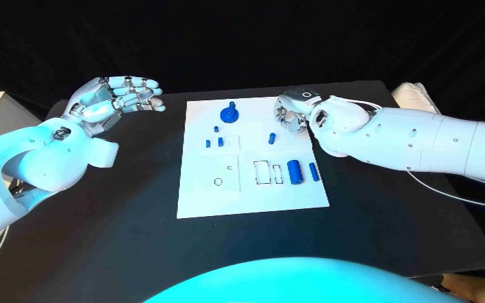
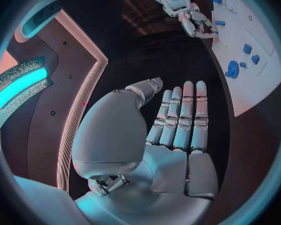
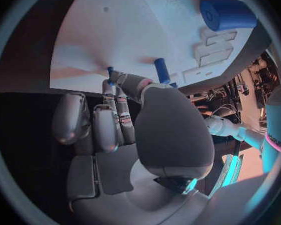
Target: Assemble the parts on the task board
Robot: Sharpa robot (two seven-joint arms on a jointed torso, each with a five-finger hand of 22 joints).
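The white task board (image 1: 202, 198) lies in the middle of the black table. On it are a blue gear-like part (image 1: 230, 113), three small pegs (image 1: 215, 140), one upright peg (image 1: 272, 137), a thick blue cylinder (image 1: 295, 171) and a slim blue bar (image 1: 315, 171). My right hand (image 1: 296, 110) hovers at the board's far right corner with its fingers curled. In the right wrist view its thumb and a finger pinch a small blue peg (image 3: 109, 73), close to the upright peg (image 3: 161, 71). My left hand (image 1: 116, 99) is raised left of the board, fingers (image 2: 181, 115) straight and empty.
Empty rectangular slots (image 1: 268, 171) and a round hole (image 1: 219, 182) mark the board's near half. A white cloth (image 1: 414, 96) lies at the table's far right corner. A pale box edge (image 1: 12, 110) stands beyond the table's left side.
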